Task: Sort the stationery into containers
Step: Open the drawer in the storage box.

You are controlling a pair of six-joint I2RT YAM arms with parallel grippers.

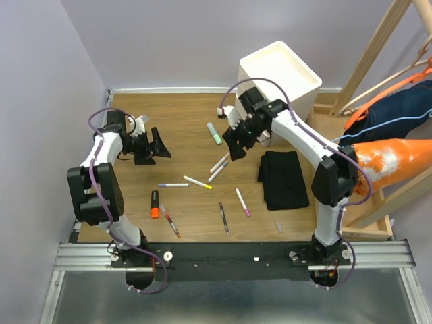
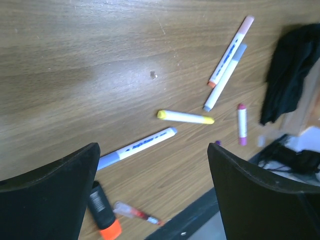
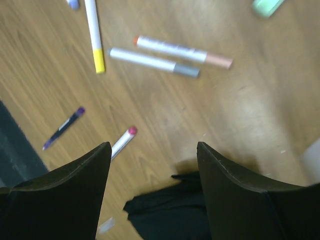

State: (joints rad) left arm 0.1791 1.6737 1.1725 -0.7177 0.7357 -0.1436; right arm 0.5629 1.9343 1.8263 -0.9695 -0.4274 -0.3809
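Above the wooden table (image 1: 182,121), the left gripper (image 1: 160,144) hangs wide open and empty; the right gripper (image 1: 237,143), fingers also apart, holds nothing, pens (image 1: 197,182) scattered below.

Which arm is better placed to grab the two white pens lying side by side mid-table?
Right. The right gripper, open and empty, hangs beside the paired pens; the left gripper is farther off, and the white container stands nearer the right arm.

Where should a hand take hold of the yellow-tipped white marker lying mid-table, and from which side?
Mid-barrel, from straight above, closing across the narrow width. The yellow-tipped marker lies flat on the wooden table, touching nothing, with bare wood along both long sides, so a top-down pinch should meet no obstruction.
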